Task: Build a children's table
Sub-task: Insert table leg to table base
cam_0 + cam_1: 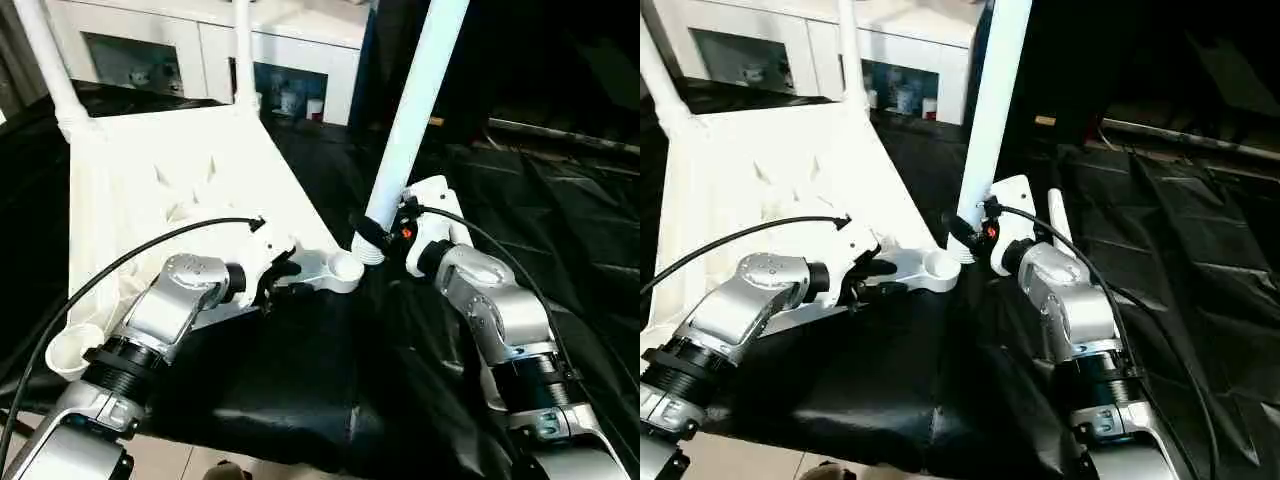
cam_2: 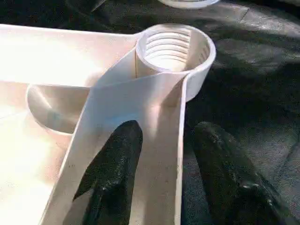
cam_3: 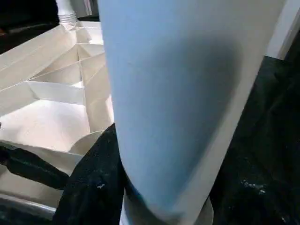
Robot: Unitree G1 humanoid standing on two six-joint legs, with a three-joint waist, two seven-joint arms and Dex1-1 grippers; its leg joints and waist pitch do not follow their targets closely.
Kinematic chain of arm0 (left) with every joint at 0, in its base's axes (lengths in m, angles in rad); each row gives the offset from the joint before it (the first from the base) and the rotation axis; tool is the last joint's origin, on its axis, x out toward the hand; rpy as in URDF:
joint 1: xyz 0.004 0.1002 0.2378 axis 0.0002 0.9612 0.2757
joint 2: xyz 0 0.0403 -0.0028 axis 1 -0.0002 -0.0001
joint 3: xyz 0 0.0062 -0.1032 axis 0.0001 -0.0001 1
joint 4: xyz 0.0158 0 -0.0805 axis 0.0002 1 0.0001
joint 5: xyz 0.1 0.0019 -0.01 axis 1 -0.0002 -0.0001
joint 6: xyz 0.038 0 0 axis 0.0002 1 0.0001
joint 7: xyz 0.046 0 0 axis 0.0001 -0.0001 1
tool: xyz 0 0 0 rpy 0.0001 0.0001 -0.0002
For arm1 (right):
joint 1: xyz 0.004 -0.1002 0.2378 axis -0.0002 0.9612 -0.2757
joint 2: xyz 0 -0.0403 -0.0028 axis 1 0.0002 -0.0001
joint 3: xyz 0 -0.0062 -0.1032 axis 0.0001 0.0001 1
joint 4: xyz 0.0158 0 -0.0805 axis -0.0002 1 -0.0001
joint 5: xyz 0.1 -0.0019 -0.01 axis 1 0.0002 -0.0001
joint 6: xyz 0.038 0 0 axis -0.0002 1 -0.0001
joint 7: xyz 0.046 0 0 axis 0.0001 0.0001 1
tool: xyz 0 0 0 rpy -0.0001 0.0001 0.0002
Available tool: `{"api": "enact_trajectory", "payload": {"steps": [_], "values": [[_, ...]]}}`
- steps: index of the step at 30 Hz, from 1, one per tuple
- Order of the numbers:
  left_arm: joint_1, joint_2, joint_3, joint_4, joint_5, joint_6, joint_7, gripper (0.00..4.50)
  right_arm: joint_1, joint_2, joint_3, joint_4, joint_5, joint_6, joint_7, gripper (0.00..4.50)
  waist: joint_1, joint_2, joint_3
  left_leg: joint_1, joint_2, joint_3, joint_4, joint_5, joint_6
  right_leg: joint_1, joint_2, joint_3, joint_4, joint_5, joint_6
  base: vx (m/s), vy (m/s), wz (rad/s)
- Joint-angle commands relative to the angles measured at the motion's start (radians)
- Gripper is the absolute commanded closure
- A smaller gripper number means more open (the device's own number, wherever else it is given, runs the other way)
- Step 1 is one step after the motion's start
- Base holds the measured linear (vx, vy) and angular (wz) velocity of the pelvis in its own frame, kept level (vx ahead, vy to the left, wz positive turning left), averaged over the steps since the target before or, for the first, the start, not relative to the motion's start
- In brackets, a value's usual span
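The children's table top [image 1: 200,180] lies upside down, ribbed underside up, on the black cloth. Two white legs [image 1: 45,60] [image 1: 242,50] stand in its far corner sockets. The near right socket [image 1: 347,268] is empty and shows its inner thread [image 2: 168,47]. My left gripper [image 1: 283,279] straddles the near rim just beside that socket. One finger [image 2: 112,168] is inside the rim and the other [image 2: 225,173] outside, with a gap to the wall. My right gripper [image 1: 385,232] is shut on a third leg [image 1: 420,100], held nearly upright. The leg's threaded end [image 1: 368,252] hangs just right of the empty socket.
A white cabinet with glass doors [image 1: 200,50] stands behind the work. The black-draped table [image 1: 540,200] stretches to the right and back. Its near edge [image 1: 300,445] runs below my forearms. A black cable [image 1: 120,260] arcs over my left forearm.
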Motion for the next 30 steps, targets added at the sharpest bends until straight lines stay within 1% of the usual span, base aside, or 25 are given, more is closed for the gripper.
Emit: {"api": "enact_trajectory", "payload": {"steps": [1, 3, 5, 9, 12, 13, 14, 16, 18, 19, 20, 29, 30], "values": [[-0.011, 0.012, -0.008, -0.010, 0.016, -0.009, -0.016, 2.86, -0.007, -0.009, 0.003, -0.023, -0.007, -0.017, 0.008, 2.59, 0.000, 0.025, -0.078, 0.029, 0.015, -0.002, -0.077, -0.262, -0.071, 0.040, -0.049, 0.032, -0.070, -0.158, -0.188, 0.000, 0.000, 0.00], [-0.011, 0.010, -0.005, -0.006, 0.016, -0.010, -0.017, 3.09, -0.008, -0.009, 0.001, -0.021, -0.007, -0.018, 0.009, 2.59, 0.000, 0.023, -0.078, 0.029, 0.016, -0.002, -0.078, -0.268, -0.070, 0.040, -0.049, 0.032, -0.070, -0.168, -0.187, 0.000, 0.000, 0.00], [-0.011, 0.010, -0.003, -0.002, 0.017, -0.010, -0.017, 3.21, -0.009, -0.008, 0.001, -0.020, -0.007, -0.019, 0.009, 2.59, 0.000, 0.024, -0.077, 0.030, 0.016, -0.002, -0.078, -0.272, -0.071, 0.038, -0.050, 0.032, -0.072, -0.177, -0.185, 0.000, 0.000, 0.00], [-0.013, 0.024, -0.011, 0.006, 0.032, -0.011, -0.035, 3.63, -0.015, -0.008, 0.004, -0.015, -0.009, -0.020, 0.014, 2.59, 0.000, 0.023, -0.077, 0.029, 0.016, -0.002, -0.079, -0.271, -0.070, 0.038, -0.050, 0.032, -0.073, -0.183, -0.183, 0.000, 0.000, 0.00], [-0.011, 0.030, -0.014, 0.004, 0.036, -0.010, -0.042, 3.77, -0.016, -0.007, 0.005, -0.016, -0.009, -0.019, 0.016, 2.59, 0.000, 0.025, -0.077, 0.030, 0.016, -0.002, -0.079, -0.272, -0.072, 0.037, -0.050, 0.032, -0.072, -0.183, -0.182, 0.000, 0.000, 0.00], [-0.009, 0.034, -0.017, 0.001, 0.037, -0.006, -0.049, 4.00, -0.017, -0.006, 0.006, -0.016, -0.008, -0.018, 0.017, 2.59, 0.000, 0.025, -0.077, 0.030, 0.016, -0.002, -0.079, -0.280, -0.074, 0.037, -0.050, 0.032, -0.073, -0.188, -0.183, 0.000, 0.000, 0.00], [-0.007, 0.036, -0.018, 0.000, 0.038, -0.004, -0.054, 4.09, -0.018, -0.006, 0.007, -0.016, -0.009, -0.018, 0.019, 2.59, -0.001, 0.026, -0.077, 0.029, 0.015, -0.003, -0.080, -0.281, -0.074, 0.037, -0.050, 0.032, -0.072, -0.189, -0.183, 0.000, 0.000, 0.00], [-0.006, 0.039, -0.019, 0.000, 0.042, -0.002, -0.058, 4.09, -0.021, -0.005, 0.008, -0.014, -0.008, -0.017, 0.022, 2.59, -0.001, 0.026, -0.077, 0.030, 0.016, -0.003, -0.080, -0.282, -0.075, 0.037, -0.050, 0.033, -0.073, -0.190, -0.182, 0.000, 0.000, 0.00], [-0.006, 0.040, -0.021, 0.001, 0.043, -0.002, -0.061, 4.22, -0.022, -0.005, 0.008, -0.014, -0.008, -0.017, 0.023, 2.59, -0.001, 0.026, -0.076, 0.031, 0.016, -0.003, -0.080, -0.287, -0.075, 0.036, -0.050, 0.033, -0.073, -0.193, -0.184, 0.000, 0.000, 0.00], [-0.006, 0.042, -0.022, 0.003, 0.049, -0.002, -0.064, 4.35, -0.023, -0.005, 0.009, -0.012, -0.008, -0.017, 0.025, 2.59, -0.002, 0.024, -0.076, 0.030, 0.016, -0.002, -0.080, -0.287, -0.074, 0.037, -0.050, 0.033, -0.073, -0.193, -0.183, 0.000, 0.000, 0.00], [-0.006, 0.042, -0.023, 0.004, 0.052, -0.002, -0.065, 4.44, -0.024, -0.005, 0.009, -0.011, -0.008, -0.017, 0.025, 2.59, -0.001, 0.025, -0.076, 0.030, 0.016, -0.003, -0.080, -0.287, -0.073, 0.037, -0.050, 0.033, -0.073, -0.196, -0.183, 0.000, 0.000, 0.00], [-0.001, 0.051, -0.033, -0.005, 0.051, 0.012, -0.100, 4.50, -0.031, -0.006, 0.014, -0.011, -0.003, -0.009, 0.044, 2.59, -0.003, 0.028, -0.077, 0.030, 0.016, -0.002, -0.080, -0.278, -0.073, 0.037, -0.049, 0.033, -0.070, -0.163, -0.194, 0.000, 0.000, 0.00], [0.000, 0.049, -0.027, -0.008, 0.043, 0.008, -0.109, 4.50, -0.035, 0.001, 0.007, -0.026, 0.038, 0.035, 0.078, 2.59, -0.003, 0.027, -0.078, 0.031, 0.016, -0.002, -0.079, -0.279, -0.072, 0.037, -0.049, 0.032, -0.070, -0.163, -0.195, 0.000, 0.000, 0.00]]}}
